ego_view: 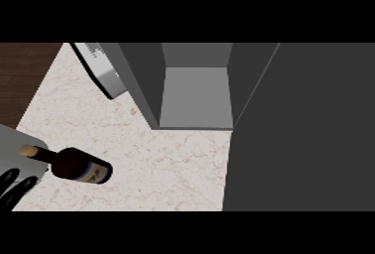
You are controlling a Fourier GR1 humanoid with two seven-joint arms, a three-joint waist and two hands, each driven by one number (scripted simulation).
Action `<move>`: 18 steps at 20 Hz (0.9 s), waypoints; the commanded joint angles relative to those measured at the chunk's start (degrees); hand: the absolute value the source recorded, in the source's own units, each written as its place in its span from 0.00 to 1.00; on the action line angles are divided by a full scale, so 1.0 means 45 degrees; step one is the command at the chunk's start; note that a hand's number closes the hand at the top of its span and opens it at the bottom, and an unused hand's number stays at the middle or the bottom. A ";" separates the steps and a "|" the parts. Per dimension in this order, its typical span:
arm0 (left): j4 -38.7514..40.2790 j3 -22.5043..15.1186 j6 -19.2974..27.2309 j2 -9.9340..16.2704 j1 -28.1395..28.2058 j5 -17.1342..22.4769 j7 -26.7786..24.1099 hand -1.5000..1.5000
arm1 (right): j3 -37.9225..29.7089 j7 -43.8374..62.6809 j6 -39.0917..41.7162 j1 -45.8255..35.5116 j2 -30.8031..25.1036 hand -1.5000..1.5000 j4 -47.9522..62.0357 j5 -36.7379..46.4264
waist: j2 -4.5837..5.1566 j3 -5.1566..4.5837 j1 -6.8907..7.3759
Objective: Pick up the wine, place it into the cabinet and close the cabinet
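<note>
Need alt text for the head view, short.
A dark wine bottle stands on the pale marble counter, beside the left hand at the lower left edge. Behind it, a grey cabinet stands open.

The wine bottle (pixel 75 165) stands upright on the desk (pixel 168 163), near the left edge. The left hand (pixel 15 187) is at the lower left corner, just beside the bottle. The cabinet (pixel 196 96) stands open behind, well apart from the bottle. Its door (pixel 300 129) is at the right.
</note>
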 commanded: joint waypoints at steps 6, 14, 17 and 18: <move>-0.3052 0.0383 0.1756 0.0205 0.0355 0.1193 0.0752 0.00 | 0.0187 0.1734 -0.0505 -0.0428 -0.0134 0.00 -0.1905 -0.0123 | -0.0038 0.0003 -0.0020; -0.2119 0.1834 0.2459 0.0827 -0.0088 0.2351 0.1515 0.00 | 0.0630 0.1703 -0.0824 -0.1184 0.0254 0.00 -0.0964 0.0713 | 0.0013 0.0002 -0.0058; -0.1471 0.2403 0.2398 0.0683 -0.0339 0.2394 0.1646 0.00 | 0.0607 0.1613 -0.0567 -0.1200 0.0229 0.00 -0.0675 0.0592 | 0.0023 0.0001 -0.0063; -0.1828 0.2620 0.2421 0.0730 0.0186 0.2626 0.1755 0.00 | -0.0011 0.2757 -0.0739 -0.0828 -0.0132 0.00 -0.2347 -0.0166 | -0.0020 0.0002 -0.0075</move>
